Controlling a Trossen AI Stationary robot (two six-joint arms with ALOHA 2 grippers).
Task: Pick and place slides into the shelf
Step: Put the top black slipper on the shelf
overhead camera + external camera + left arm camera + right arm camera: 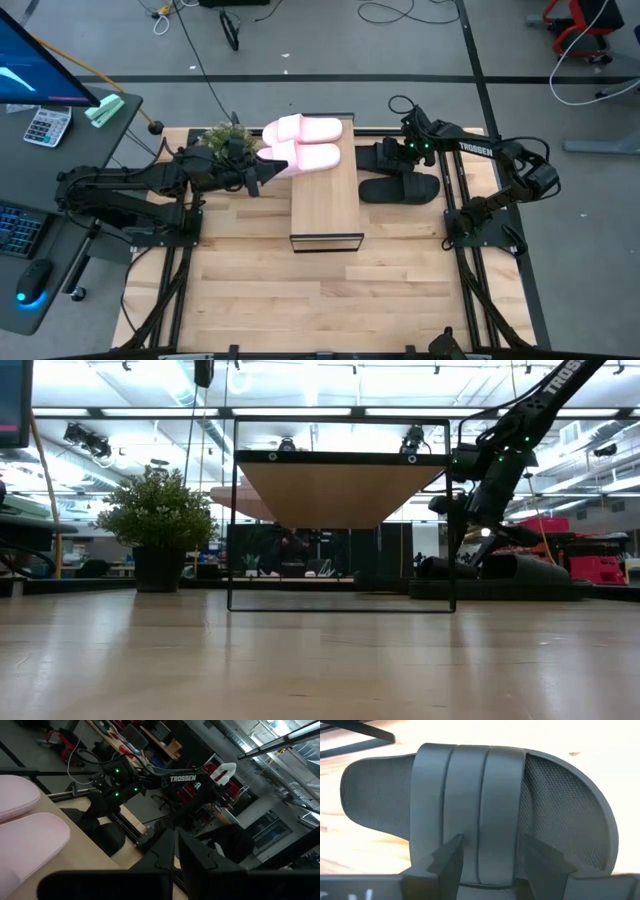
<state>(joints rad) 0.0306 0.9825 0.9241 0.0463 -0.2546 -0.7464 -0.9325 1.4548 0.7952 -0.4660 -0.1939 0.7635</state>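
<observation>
Spanning most of the high view, the slatted wooden table (330,290) carries everything. On it the shelf (325,200) runs lengthwise down the middle, wood-grain plank on a thin black frame. The pink pair of slides (305,143) lies side by side on the plank's far end, so half the job looks done. The black pair (400,175) sits on the table just right of the shelf, not yet placed.

Right gripper (487,855) is down over one black slide (480,820), fingers parted w/ the wide strap between them, not clamped yet as far as I can tell. Left gripper (268,166) is at the shelf's left edge, right beside the nearer pink slide, fingers pinched together and holding nothing.

Handling, my guess: foam, so light, soft, a bit squashy. Matte surface shouldn't slip much. Best hold is across the strap, approx. mid-width. A pinch on the sole edge would likely let it flop or twist. Strap will flex, so lift slow.
</observation>
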